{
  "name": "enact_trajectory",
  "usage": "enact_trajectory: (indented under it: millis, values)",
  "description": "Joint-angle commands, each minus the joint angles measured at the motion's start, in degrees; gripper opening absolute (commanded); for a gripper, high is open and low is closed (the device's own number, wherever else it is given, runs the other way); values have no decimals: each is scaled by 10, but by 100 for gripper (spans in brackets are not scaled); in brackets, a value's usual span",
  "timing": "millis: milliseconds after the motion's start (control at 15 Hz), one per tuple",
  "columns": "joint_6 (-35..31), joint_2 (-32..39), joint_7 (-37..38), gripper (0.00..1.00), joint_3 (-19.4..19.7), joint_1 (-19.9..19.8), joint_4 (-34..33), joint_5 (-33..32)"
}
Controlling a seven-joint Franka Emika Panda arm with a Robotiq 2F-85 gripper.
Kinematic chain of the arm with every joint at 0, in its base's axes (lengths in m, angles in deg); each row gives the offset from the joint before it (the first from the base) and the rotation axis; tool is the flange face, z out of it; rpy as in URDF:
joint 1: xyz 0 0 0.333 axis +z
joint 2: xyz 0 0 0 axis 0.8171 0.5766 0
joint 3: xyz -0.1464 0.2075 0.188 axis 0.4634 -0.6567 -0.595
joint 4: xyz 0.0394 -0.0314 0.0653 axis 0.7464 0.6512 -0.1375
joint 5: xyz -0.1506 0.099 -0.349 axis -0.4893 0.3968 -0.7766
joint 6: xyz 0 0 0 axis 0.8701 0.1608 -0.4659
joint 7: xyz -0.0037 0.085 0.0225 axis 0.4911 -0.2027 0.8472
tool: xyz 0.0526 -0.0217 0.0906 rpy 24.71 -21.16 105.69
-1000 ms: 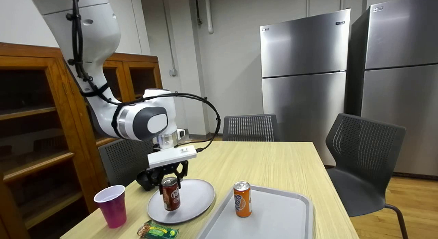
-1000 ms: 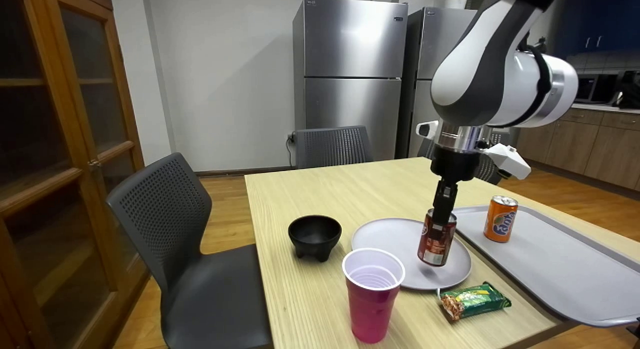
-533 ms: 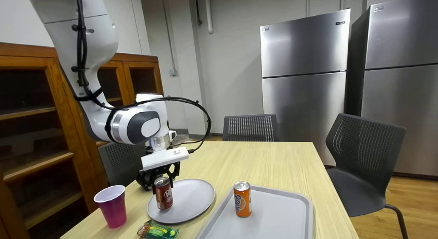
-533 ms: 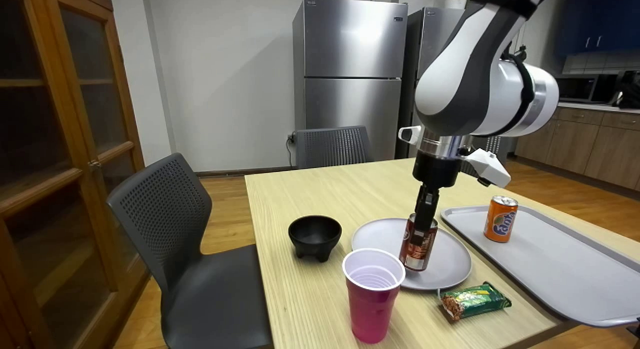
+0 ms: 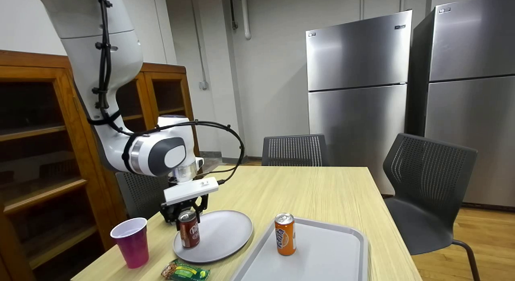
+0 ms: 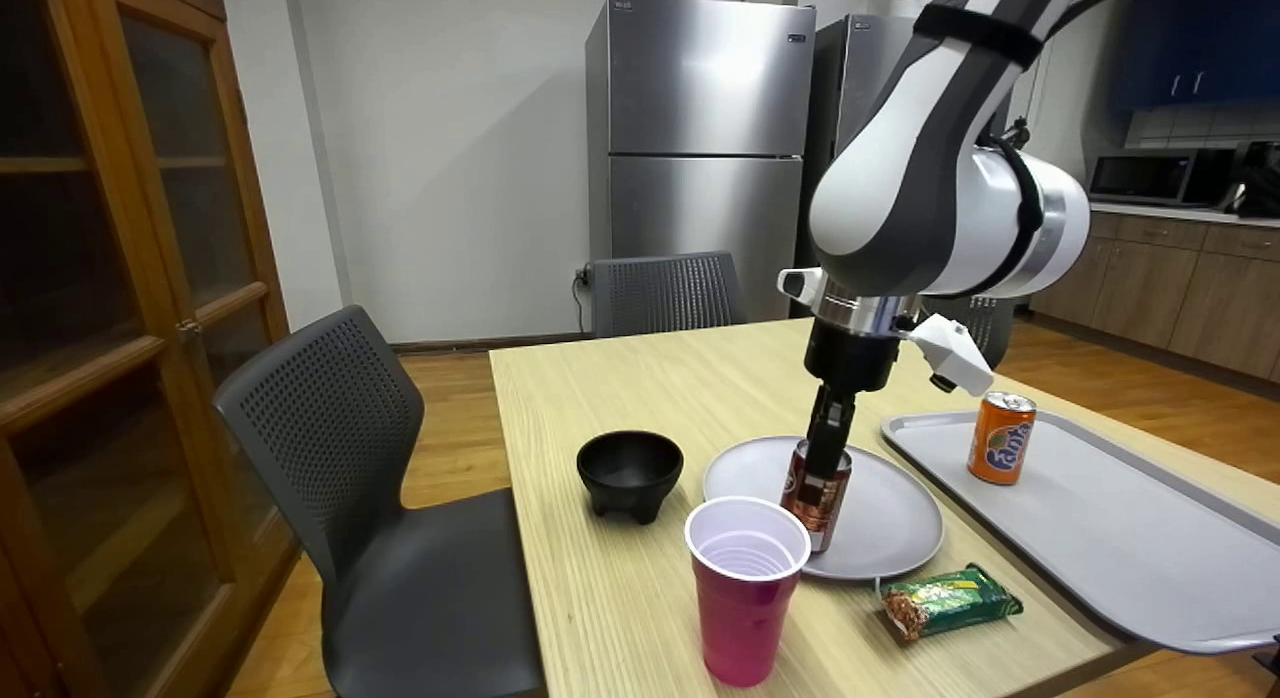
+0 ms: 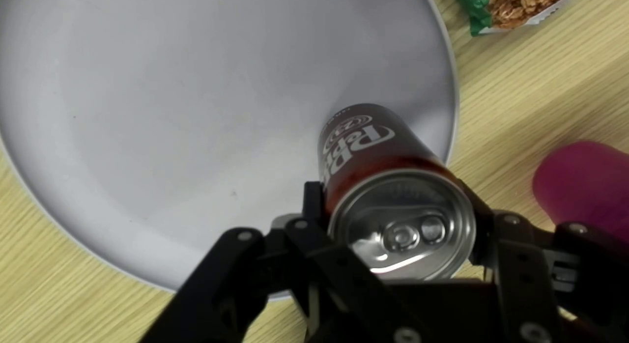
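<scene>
1. Pale table [image 5: 305, 192], lower centre of an exterior view.
2. Lower left there, the gripper [image 5: 188, 222] pinches the dark-red can [image 5: 189, 234] over the plate [image 5: 229, 232]; base contact unclear.
3. Grasp looks done; release not yet.

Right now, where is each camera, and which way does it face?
In an exterior view: away from the arm, which hangs at picture left; facing across the tray toward the refrigerators.
In an exterior view: away from the arm, which hangs at picture right; facing past the purple cup across the table.
Wrist view: on the arm's end, facing down at the plate; the jaws show, closed on the red can.
Both exterior views share the refrigerators and orange can.
</scene>
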Motion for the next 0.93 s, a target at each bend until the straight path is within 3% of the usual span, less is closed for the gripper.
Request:
enact_trajectory:
  millis: [0, 67, 133, 333, 867]
  values:
    - [-12, 9, 7, 38, -21, -20, -10, -1]
    - [-12, 8, 15, 49, -17, -16, -10, -7]
    - [-9, 7, 16, 88, -17, -16, -11, -8]
    - [0, -3, 23, 100, -12, -12, -7, -15]
    - [16, -50, 29, 100, -25, -28, 4, 3]
